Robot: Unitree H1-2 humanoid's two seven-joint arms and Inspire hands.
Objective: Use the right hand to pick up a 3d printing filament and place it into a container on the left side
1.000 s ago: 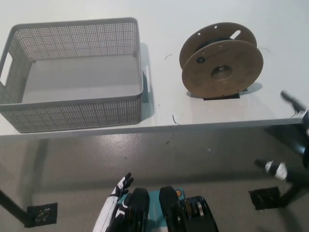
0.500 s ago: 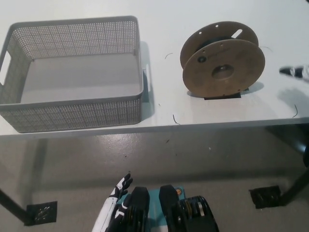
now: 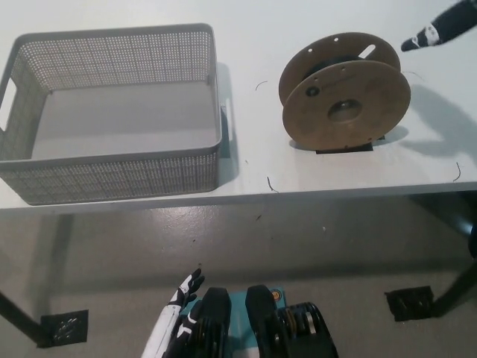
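Hovering right hand (image 3: 440, 31) — beyond spool (image 3: 344, 95) (apart).

From up here I look down on a white table (image 3: 246, 22) that fills the upper half of the view; its front edge runs across the picture a little below the middle. Soft shadows lie on its top, so the light comes from above. Below it I see a dull grey floor (image 3: 223, 253), smooth, with a few small dark specks. A dark table leg slants in at the lower left, ending in a black foot plate (image 3: 63, 330). Another plate (image 3: 408, 304) sits at the lower right.
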